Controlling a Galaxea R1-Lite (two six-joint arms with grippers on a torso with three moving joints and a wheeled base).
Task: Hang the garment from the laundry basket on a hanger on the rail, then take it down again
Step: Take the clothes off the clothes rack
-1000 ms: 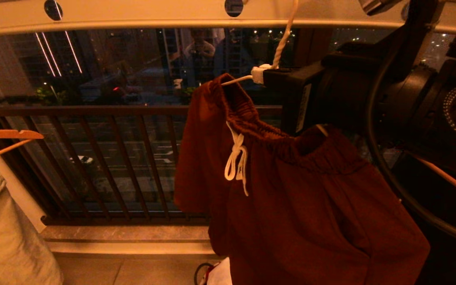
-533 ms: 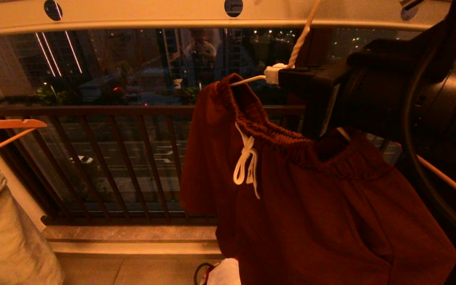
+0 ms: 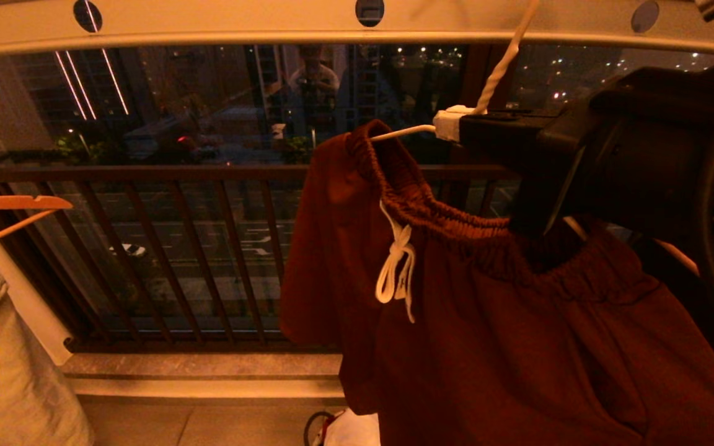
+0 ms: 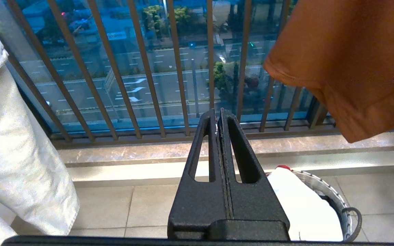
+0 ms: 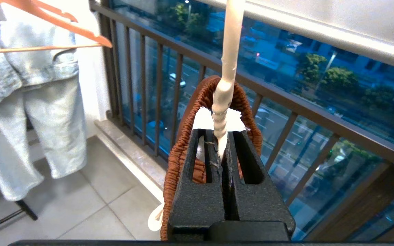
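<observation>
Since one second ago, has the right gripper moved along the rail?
Yes. The right gripper, shut on the white hanger, has moved toward the robot's right: against the rail, it now sits further past the middle hole.

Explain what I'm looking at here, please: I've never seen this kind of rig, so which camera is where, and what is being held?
This is a two-armed robot on a balcony. The wide picture comes from a camera on its head; the other two come from cameras on each wrist, looking along the tool.

In the head view, the dark bulk on the right is the right arm. Its right tool is shut on the twisted neck of a white wire hanger, just below the cream rail with round holes. The rust-brown shorts hang on that hanger, white drawstring dangling.

The left tool is shut and empty, parked low, pointing at the dark railing. Below it sits the laundry basket on the tiled floor, something white inside.

Off to the robot's left, pale jeans hang on an orange hanger.
</observation>
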